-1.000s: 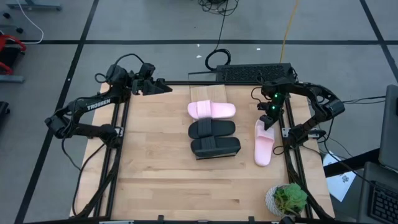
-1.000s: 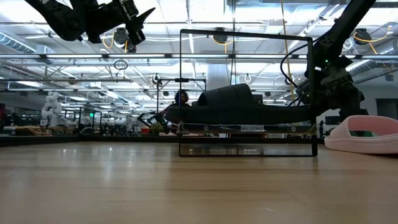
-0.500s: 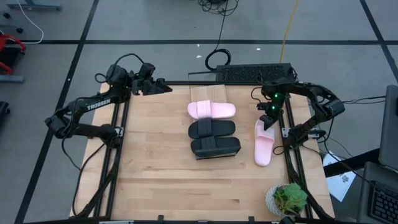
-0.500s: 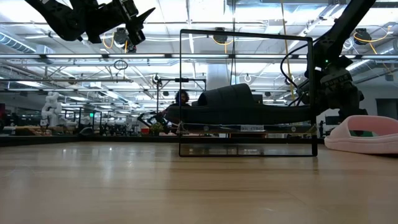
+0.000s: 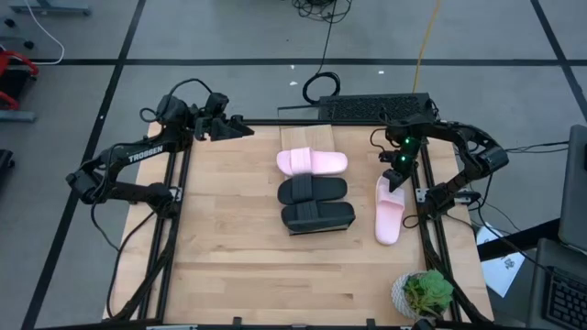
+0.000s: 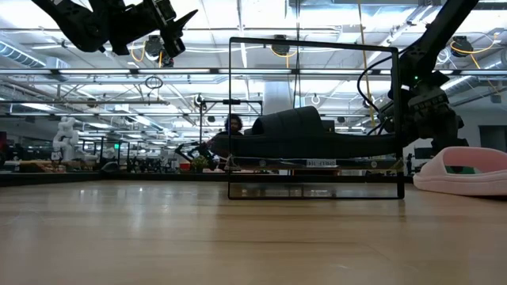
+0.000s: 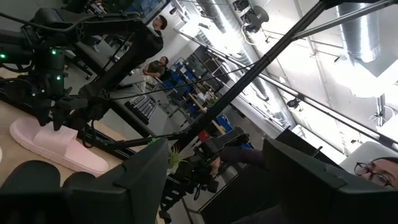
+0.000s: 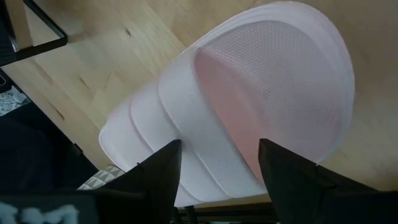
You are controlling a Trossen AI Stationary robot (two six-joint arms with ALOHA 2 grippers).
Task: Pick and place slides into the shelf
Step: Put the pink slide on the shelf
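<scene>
One pale pink slide [image 5: 389, 211] lies flat on the tabletop near the right edge, its strap end toward the far edge. My right gripper [image 5: 396, 170] hovers open over that end; in the right wrist view its fingers stand on either side of the ribbed strap [image 8: 155, 134] without touching it. The other pink slide [image 5: 312, 163] and two black slides [image 5: 313, 191] [image 5: 317, 216] lie side by side on the shelf [image 5: 307, 137], whose thin dark frame [image 6: 230, 119] shows in the low view. My left gripper [image 5: 237, 126] waits open, raised over the far left corner.
A potted green plant [image 5: 424, 295] stands at the table's near right corner. A black keyboard-like box [image 5: 376, 107] sits beyond the far edge. Dark rails [image 5: 431, 229] run along both sides of the table. Bare wood [image 5: 229, 238] lies left of and nearer than the shelf.
</scene>
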